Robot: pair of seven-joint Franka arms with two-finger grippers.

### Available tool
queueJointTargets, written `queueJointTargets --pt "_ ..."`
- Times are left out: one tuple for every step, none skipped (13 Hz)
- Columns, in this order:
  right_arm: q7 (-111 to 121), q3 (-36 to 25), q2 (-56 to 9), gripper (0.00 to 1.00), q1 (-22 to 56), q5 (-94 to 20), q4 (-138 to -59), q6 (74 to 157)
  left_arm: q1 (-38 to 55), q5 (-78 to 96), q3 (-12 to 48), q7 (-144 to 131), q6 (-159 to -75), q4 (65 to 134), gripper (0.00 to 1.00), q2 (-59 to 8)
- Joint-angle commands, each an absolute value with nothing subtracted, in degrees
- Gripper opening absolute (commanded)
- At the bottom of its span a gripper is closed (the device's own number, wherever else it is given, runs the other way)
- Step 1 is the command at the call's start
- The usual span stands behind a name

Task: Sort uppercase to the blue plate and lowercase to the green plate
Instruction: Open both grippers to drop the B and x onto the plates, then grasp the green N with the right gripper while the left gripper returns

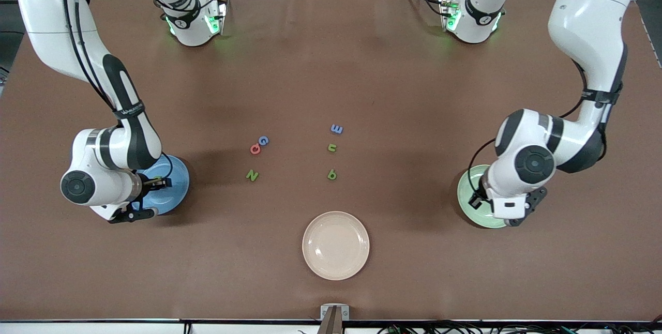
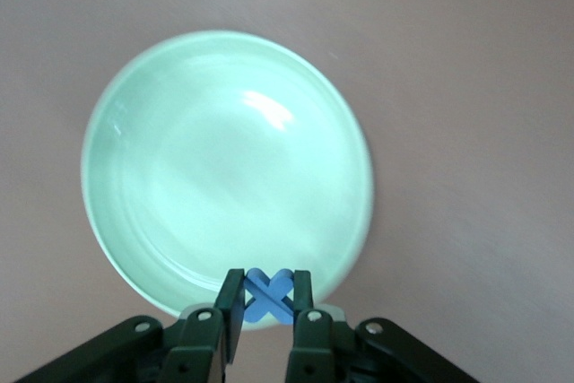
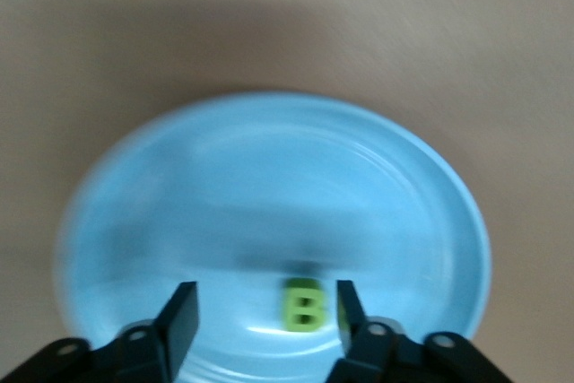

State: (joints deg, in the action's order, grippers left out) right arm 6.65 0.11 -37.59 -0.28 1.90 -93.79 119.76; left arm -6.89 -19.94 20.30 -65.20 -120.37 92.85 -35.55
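The small green foam letter B is seen between the parted fingers of the right gripper, over the round light-blue shallow plate; if it is not yet settled, a bounce toward the rim under the fingers could be feared. The small blue foam letter x is clamped in the left gripper over the round pale mint-green shallow plate, so a release there would drop it onto the plate. Ample bare table is left around both plates for withdrawal.
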Motion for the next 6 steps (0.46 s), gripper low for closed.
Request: queueJointTargets --pt "-1.52 2.02 -34.28 0.84 1.65 -2.63 -93.17 117.70 -9.05 -19.60 21.36 -61.19 -120.23 93.60 0.03 -36.82" --pt "-7.67 2.02 -34.19 0.85 4.28 -2.64 -92.90 116.47 -10.62 -19.60 21.36 -59.17 -120.23 93.60 0.10 -37.52" --pt "-12.61 2.02 -33.67 0.85 6.48 -2.72 -92.90 116.11 -11.59 -19.51 21.36 -57.58 -120.23 93.60 0.21 -37.88" --pt "-18.22 2.02 -33.49 0.85 8.50 -2.81 -92.90 116.19 -11.69 -19.51 21.36 -56.96 -120.23 93.69 0.46 -37.97" --pt "-23.15 2.02 -33.75 0.85 10.27 -2.99 -92.99 116.71 -11.69 -19.51 21.36 -56.95 -120.23 93.69 0.68 -37.97" --pt "-27.73 2.02 -34.01 0.85 11.94 -4.21 -93.08 117.24 -11.69 -19.51 21.44 -56.95 -120.23 93.78 0.78 -37.71"
